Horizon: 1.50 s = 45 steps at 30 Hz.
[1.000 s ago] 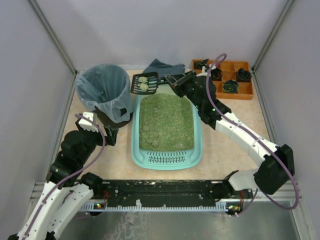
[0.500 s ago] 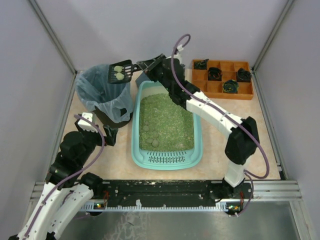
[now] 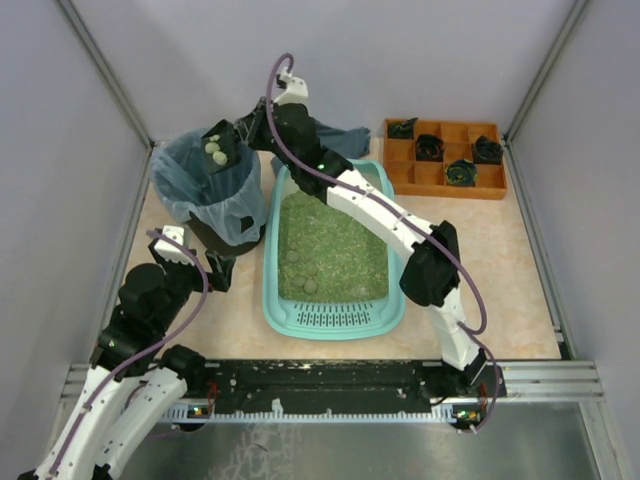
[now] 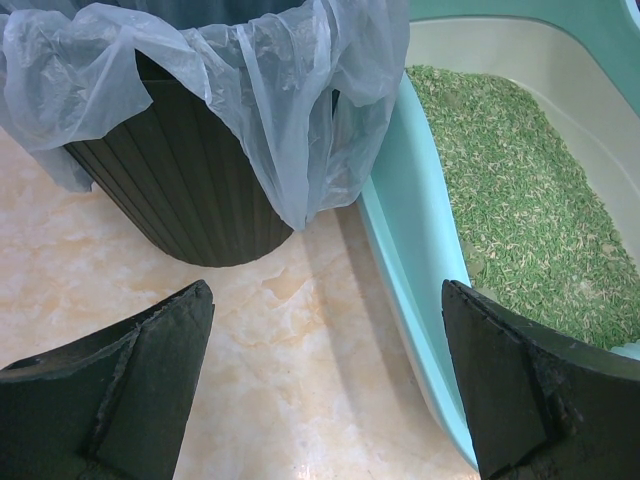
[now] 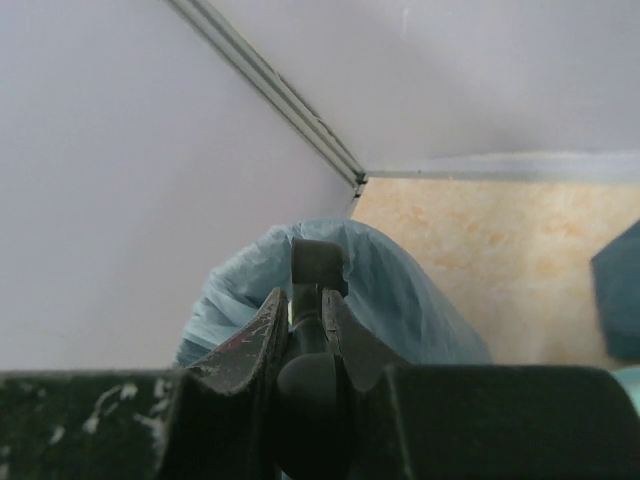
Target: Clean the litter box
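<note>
The turquoise litter box (image 3: 335, 318) sits mid-table with green litter and pale clumps (image 3: 300, 265); its wall also shows in the left wrist view (image 4: 420, 270). My right gripper (image 3: 250, 133) is shut on the handle of a black scoop (image 3: 218, 150), which holds three pale clumps over the round bin (image 3: 205, 185) lined with a bluish bag. In the right wrist view the scoop handle (image 5: 315, 265) sits between the shut fingers, with the bag (image 5: 400, 300) beyond. My left gripper (image 3: 195, 262) is open and empty, raised beside the bin and left of the box.
An orange compartment tray (image 3: 492, 187) with dark items stands at the back right. A dark blue cloth (image 3: 340, 138) lies behind the litter box. Grey walls enclose the table on three sides.
My right arm has swung left, carrying the scoop with its clumps from behind the litter box to above the bin. The left arm has not moved.
</note>
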Motion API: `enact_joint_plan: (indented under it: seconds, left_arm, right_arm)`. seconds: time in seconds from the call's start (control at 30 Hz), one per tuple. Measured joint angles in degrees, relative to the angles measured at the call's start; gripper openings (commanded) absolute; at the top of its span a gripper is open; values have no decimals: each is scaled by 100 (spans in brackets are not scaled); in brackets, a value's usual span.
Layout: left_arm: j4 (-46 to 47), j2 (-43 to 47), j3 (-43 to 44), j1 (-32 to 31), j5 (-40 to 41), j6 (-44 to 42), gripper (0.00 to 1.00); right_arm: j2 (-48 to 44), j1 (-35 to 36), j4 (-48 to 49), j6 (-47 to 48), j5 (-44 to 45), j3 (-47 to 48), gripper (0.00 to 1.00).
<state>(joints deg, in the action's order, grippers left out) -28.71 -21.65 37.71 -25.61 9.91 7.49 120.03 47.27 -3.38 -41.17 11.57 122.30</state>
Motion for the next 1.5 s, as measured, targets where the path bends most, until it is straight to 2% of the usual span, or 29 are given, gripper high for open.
enact_joint_plan:
  seconds: [0.1, 0.2, 0.53, 0.73, 0.9, 1.03, 1.27, 1.5]
  left_arm:
    - [0, 0, 0, 0, 0, 0, 100]
    - [0, 0, 0, 0, 0, 0, 100]
    - [0, 0, 0, 0, -2, 0, 100]
    - [0, 0, 0, 2, 0, 0, 100]
    - [0, 0, 0, 2, 0, 0, 100]
    - [0, 0, 0, 2, 0, 0, 100]
    - [0, 33, 0, 7, 39, 17, 100]
    - [0, 94, 0, 7, 61, 20, 100]
  right_arm:
    - [306, 184, -120, 927, 31, 610, 0]
    - [402, 387, -129, 1867, 85, 800, 0]
    - [402, 929, 754, 5163, 111, 184, 0]
    - [205, 1123, 1283, 5908, -26, -166, 0]
    - [-120, 1134, 1655, 5862, -109, -662, 0]
    - [-485, 1134, 1908, 5418, -160, -1038, 0]
    - [-1427, 1134, 2557, 3886, -42, -1891, 0]
    - [-2549, 1060, 2920, 2487, 828, -3023, 0]
